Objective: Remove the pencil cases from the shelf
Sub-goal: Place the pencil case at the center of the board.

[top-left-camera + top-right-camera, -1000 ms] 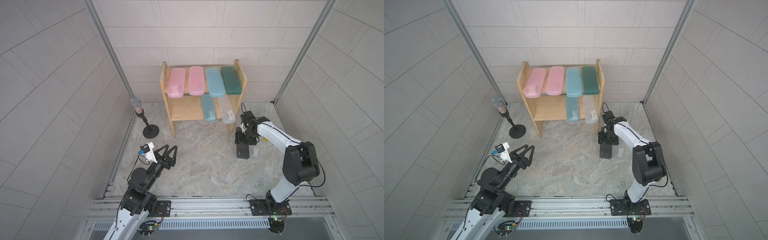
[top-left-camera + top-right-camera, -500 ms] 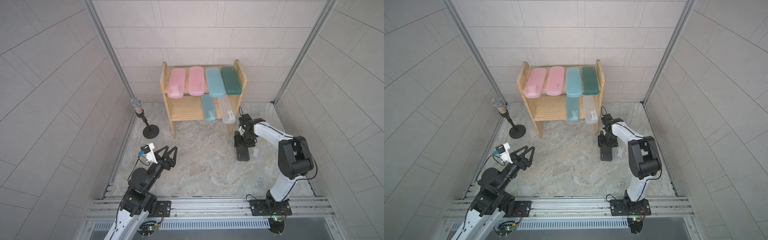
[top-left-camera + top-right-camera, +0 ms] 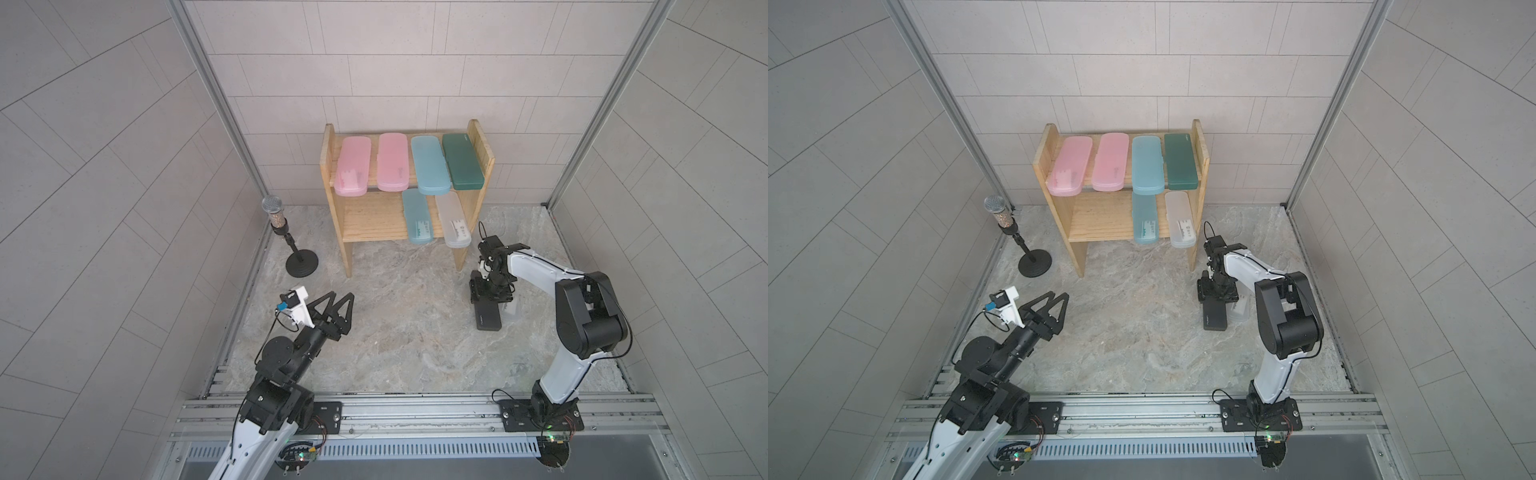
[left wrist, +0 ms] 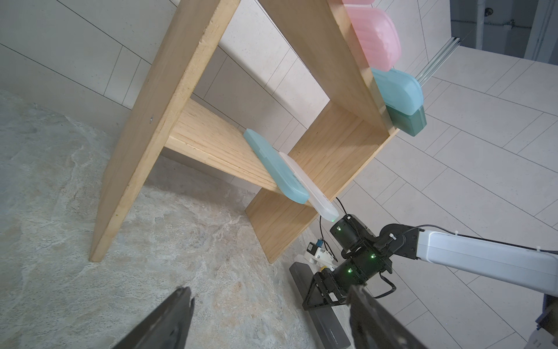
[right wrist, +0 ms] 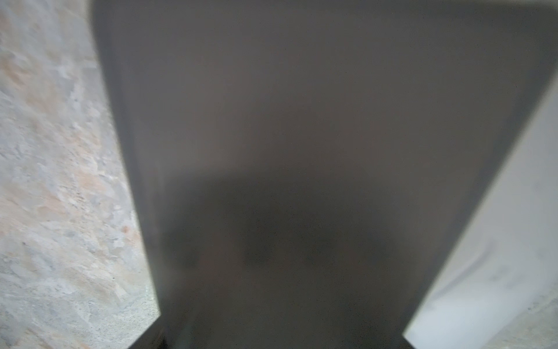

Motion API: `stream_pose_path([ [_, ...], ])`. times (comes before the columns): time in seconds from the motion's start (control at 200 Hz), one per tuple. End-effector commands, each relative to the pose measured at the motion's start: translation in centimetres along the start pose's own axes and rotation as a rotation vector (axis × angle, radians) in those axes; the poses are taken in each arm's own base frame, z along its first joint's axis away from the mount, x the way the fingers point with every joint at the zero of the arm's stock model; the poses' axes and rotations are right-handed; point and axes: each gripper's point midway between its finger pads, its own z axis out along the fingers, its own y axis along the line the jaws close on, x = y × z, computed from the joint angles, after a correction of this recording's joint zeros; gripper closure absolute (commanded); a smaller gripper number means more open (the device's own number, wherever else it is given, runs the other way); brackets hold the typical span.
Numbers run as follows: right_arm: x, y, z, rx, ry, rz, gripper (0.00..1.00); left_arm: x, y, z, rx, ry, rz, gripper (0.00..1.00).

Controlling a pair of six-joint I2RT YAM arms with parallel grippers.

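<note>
Six smooth, rounded plastic pencil cases (image 3: 392, 162) on a pine shelf (image 3: 370, 220).

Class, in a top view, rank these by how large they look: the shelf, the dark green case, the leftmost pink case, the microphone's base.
1. the shelf
2. the dark green case and the leftmost pink case: about alike, so not ranked
3. the microphone's base, smallest
</note>
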Motion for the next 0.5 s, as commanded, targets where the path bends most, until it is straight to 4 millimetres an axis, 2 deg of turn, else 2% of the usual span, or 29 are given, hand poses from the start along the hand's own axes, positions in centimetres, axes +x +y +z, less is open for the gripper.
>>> stream_pose_path([
  [0.0, 0.2, -0.2, -0.2, 0.002, -0.005, -0.006, 0.15, -0.9, -0.7, -0.1, 0.017, -0.027, 0.019, 0.1],
  [0.095, 0.0, -0.3, -0.4, 0.005, -0.016, -0.008, 0.13, -1.0, -0.7, 0.0, 0.018, -0.028, 0.018, 0.07],
  [0.19, -0.4, -0.3, -1.3, 0.01, -0.052, -0.019, 0.13, -1.1, -0.4, 0.1, -0.005, -0.027, 0.002, 0.07],
  [0.345, -1.2, 0.3, -5.7, -0.02, -0.188, -0.022, 0.13, -0.3, -0.2, 1.0, -0.024, 0.036, -0.061, 0.06],
  [0.42, -1.0, 0.5, -7.9, -0.041, -0.252, -0.005, 0.12, -0.2, -0.5, 1.6, -0.014, 0.053, -0.11, 0.06],
  [0.495, -0.4, 0.4, -9.1, -0.056, -0.288, 0.027, 0.11, 0.3, -0.7, 2.5, -0.003, 0.081, -0.148, 0.05],
])
